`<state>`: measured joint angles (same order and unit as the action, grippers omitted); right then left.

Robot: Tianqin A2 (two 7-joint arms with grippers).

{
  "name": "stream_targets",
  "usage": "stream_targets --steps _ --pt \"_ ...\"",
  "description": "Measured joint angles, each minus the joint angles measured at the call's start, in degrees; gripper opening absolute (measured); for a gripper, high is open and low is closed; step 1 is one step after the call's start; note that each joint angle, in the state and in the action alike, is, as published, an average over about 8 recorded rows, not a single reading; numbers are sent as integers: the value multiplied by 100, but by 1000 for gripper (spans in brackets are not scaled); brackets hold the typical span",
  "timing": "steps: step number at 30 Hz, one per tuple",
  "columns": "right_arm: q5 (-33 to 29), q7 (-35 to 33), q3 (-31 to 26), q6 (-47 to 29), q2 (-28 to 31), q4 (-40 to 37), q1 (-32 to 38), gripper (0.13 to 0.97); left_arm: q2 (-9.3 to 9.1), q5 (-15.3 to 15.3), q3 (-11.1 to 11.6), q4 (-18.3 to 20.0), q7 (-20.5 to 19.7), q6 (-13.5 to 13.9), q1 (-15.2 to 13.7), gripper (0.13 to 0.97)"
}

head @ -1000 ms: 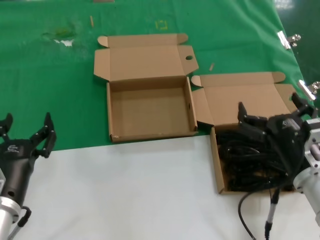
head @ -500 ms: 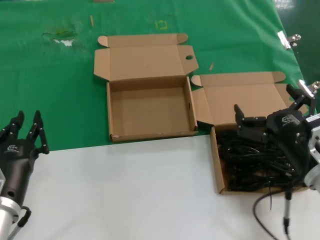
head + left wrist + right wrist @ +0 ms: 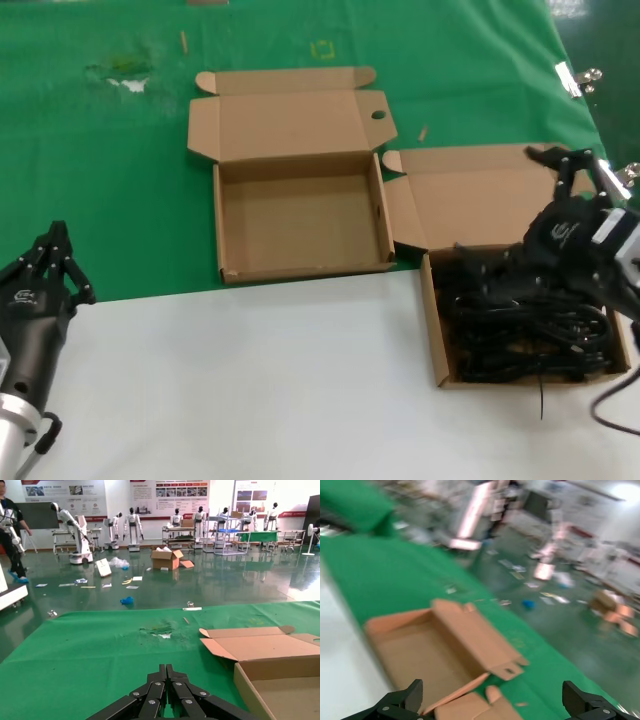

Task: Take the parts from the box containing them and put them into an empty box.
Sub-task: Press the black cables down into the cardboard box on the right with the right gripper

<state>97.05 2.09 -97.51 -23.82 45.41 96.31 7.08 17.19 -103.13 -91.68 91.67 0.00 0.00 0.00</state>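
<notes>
Right gripper (image 3: 570, 170), fingers spread wide, hovers over the full box (image 3: 432, 330) at four o'clock, above tangled black cables (image 3: 520, 320). Empty box (image 3: 300, 262) sits centre. Left gripper (image 3: 52, 262), clenched, waits at eight o'clock. Risk: tangled cables could lift together.

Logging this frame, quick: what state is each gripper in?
Left gripper: shut, holding nothing.
Right gripper: open, empty, above the parts.
</notes>
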Motion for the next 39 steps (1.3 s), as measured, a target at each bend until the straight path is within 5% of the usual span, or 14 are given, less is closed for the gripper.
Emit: stream_targets --steps 8,19,39 --pt "-762 220 -742 -1591 831 -186 1074 966 0 0 0 0 0 0 0 146" --pt "-1527 -285 -1591 -3455 995 -957 2505 966 0 0 0 0 -1 0 0 140" --pt "-2019 -1448 -1938 -3677 539 -2225 2974 949 0 2 0 0 -3 0 0 140"
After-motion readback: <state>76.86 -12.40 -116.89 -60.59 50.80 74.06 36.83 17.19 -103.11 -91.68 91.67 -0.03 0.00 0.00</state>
